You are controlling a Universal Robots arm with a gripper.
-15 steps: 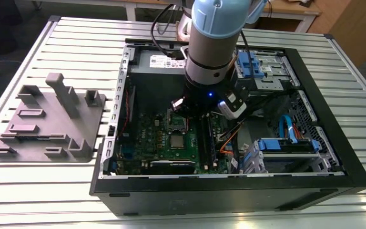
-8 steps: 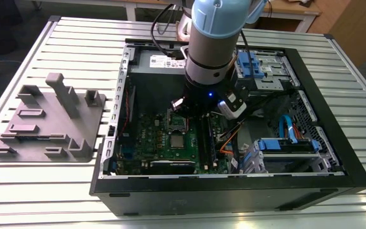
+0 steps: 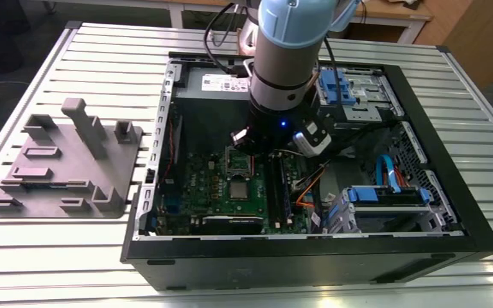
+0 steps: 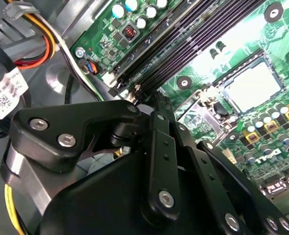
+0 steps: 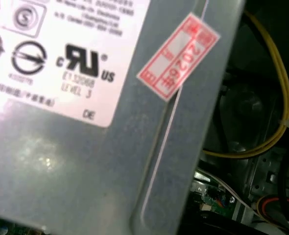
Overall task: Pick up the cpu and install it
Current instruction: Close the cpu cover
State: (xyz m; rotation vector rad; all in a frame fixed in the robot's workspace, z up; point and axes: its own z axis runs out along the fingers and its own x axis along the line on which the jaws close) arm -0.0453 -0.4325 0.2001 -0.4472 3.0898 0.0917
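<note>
The cpu (image 3: 239,190) is seen lying in its socket (image 4: 224,87), at six o'clock from the gripper (image 4: 156,100) in the exterior view; the gripper's opening cannot be told; the socket could be damaged were the cpu nudged askew.

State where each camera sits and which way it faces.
Exterior view: above, off the arm, looking down into the open case; the arm shows.
Second wrist view: on the arm, looking past the tool at the motherboard and cpu.
First wrist view: on the arm, close against the labelled power supply.
Shared: exterior and second wrist views both show the motherboard and cpu.
</note>
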